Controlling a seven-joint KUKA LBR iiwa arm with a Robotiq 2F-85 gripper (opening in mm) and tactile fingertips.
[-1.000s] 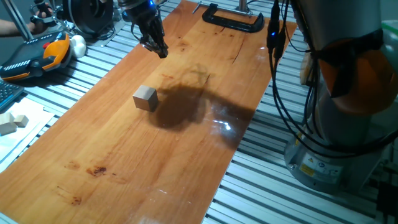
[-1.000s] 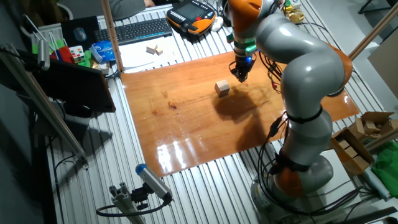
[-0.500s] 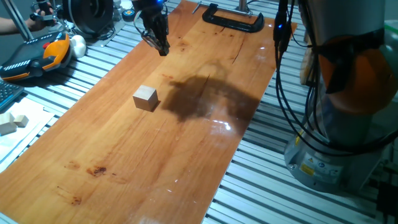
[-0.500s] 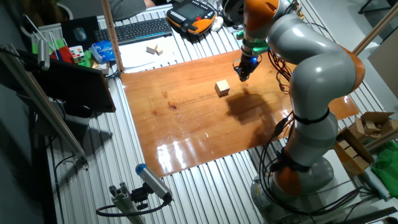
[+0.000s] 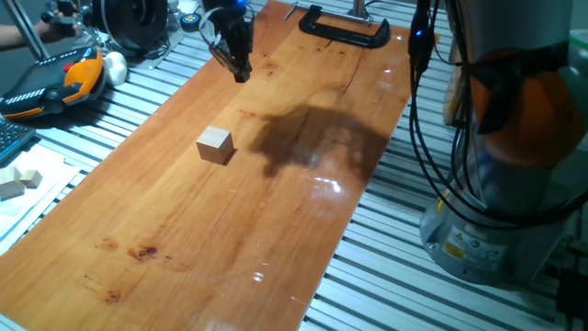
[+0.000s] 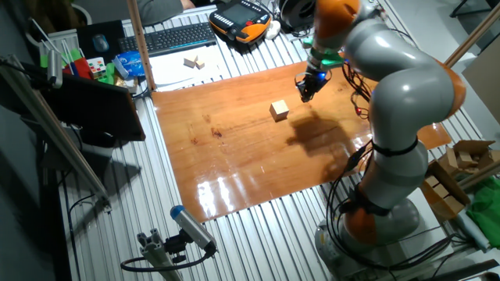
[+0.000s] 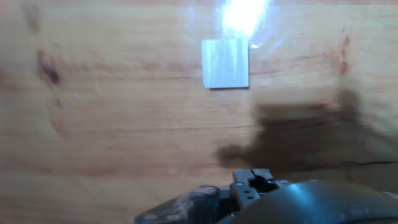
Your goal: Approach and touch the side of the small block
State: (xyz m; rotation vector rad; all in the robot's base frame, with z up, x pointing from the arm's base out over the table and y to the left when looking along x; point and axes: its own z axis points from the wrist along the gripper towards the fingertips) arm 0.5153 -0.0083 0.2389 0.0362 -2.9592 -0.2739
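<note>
The small block (image 5: 215, 145) is a pale tan wooden cube that stands alone on the wooden board (image 5: 184, 239). It also shows in the other fixed view (image 6: 279, 110) and near the top of the hand view (image 7: 225, 63). My gripper (image 5: 241, 74) hangs above the board's far part, well apart from the block and not touching it. In the other fixed view the gripper (image 6: 303, 95) is to the right of the block. Its fingertips (image 7: 252, 177) look pressed together and hold nothing.
A black clamp (image 5: 344, 29) grips the board's far end. An orange teach pendant (image 5: 55, 83) lies to the left. Flat wood pieces on white paper (image 5: 18, 179) lie off the board. A keyboard (image 6: 176, 37) lies behind. The robot base (image 5: 496, 230) stands at the right.
The arm's upper links have swung to the right and its shadow on the board has shifted with them. The gripper tip has hardly moved. The block has not moved.
</note>
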